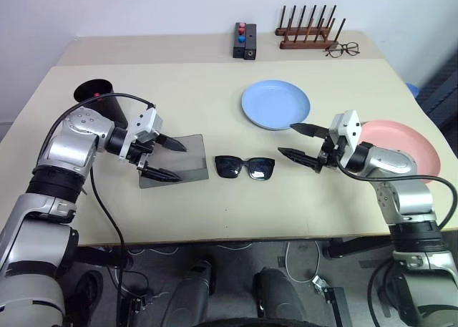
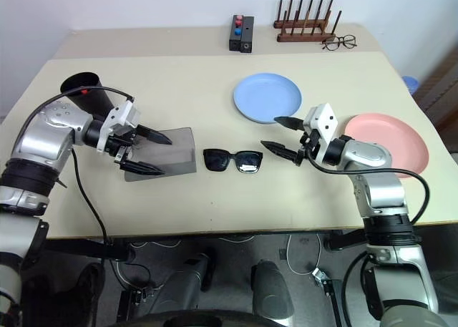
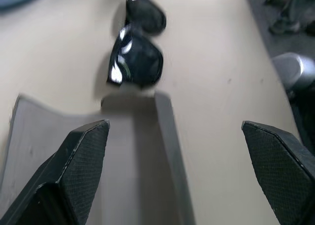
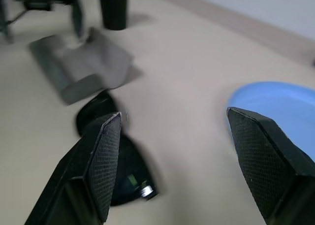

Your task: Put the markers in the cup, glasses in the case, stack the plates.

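**Both grippers spread wide over the beige table, nothing held**

While cables and dark gear are lying on the grey floor below the near edge, the beige table (image 1: 215,212) is carrying everything. Sunglasses (image 1: 245,167) are sitting folded at centre, between the grippers. Left gripper (image 1: 166,159) is hovering released over the grey case (image 1: 187,155), just beside them. Right gripper (image 1: 300,142) is gaping empty, near the glasses. Pink plate (image 1: 408,144) is lying behind it, blue plate (image 1: 275,104) further back, well apart. Black cup (image 1: 94,92) is standing far left. A switch block (image 1: 244,41), peg rack (image 1: 308,28) and wire eyeglasses (image 1: 343,50) are lining the far edge by a white wall.
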### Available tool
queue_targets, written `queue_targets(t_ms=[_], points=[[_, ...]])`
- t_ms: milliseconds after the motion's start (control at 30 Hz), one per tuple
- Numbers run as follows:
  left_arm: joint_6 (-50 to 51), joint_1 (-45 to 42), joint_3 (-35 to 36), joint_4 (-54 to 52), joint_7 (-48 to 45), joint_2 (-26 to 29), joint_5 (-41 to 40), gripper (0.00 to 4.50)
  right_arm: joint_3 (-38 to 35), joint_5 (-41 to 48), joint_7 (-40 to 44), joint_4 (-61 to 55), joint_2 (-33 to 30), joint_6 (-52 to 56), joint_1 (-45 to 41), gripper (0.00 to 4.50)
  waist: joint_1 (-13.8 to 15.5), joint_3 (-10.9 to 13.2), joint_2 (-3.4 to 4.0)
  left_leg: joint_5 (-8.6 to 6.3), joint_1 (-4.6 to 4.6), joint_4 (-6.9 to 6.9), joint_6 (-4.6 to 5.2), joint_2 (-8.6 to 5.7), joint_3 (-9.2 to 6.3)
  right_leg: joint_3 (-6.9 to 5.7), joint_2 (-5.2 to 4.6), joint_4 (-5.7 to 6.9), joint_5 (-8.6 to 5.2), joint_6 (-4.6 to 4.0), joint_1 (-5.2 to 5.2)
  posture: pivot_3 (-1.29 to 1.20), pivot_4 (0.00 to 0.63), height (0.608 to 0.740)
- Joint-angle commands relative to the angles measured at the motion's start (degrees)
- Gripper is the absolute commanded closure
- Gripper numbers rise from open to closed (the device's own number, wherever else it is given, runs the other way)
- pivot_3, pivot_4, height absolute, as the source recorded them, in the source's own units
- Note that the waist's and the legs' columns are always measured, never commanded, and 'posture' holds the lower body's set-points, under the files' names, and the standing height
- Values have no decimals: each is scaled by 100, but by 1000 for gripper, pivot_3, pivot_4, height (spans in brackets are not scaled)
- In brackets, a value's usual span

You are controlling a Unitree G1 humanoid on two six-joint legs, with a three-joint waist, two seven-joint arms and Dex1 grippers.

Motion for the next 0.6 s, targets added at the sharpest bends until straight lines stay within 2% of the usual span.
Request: queue_targets(t_ms=[33, 267, 400, 600], points=[[-214, -545, 218, 206, 392, -499, 97, 39, -193, 262, 230, -355, -219, 219, 96, 1016, 17, 0, -1, 0, -1, 5, 0, 0, -1, -2, 0, 0, 0, 0, 1, 0, 150, 738], [-1014, -1392, 6, 1831, 944, -1832, 806, 39, -351, 152, 70, -546, -330, 189, 389, 1016, -48, 1, -4, -3, -2, 7, 5, -1, 9, -3, -4, 0, 0, 2, 0, 0, 150, 738], [-1630, -1703, -274, 2742, 988, -2265, 1394, 39, -425, 139, -186, -755, -256, 164, 565, 1016, -68, 1, -4, -3, -3, 6, 5, 1, 14, -3, -3, 0, 0, 2, -3, 0, 150, 738], [-2105, -1961, -326, 3610, 980, -2615, 1893, 39, -497, 149, -551, -1069, -173, 150, 815, 1016, -58, 2, -6, -4, -5, 9, 7, 0, 14, -4, -4, 0, 0, 4, -1, 0, 150, 738]])
